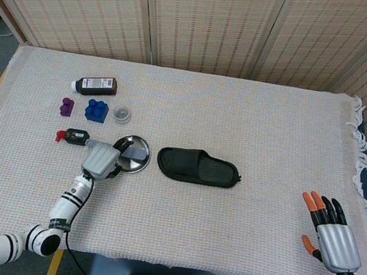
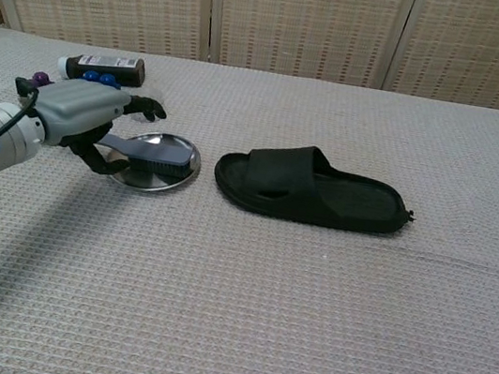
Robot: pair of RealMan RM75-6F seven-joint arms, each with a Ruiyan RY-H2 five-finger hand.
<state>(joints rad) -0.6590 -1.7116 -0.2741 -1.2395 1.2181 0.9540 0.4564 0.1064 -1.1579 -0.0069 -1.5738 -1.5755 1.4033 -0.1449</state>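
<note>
Brush handle under left hand, metal dish rightward, before slipper.

A cloth-covered table bears slipper, dish, bottle, blocks.
</note>
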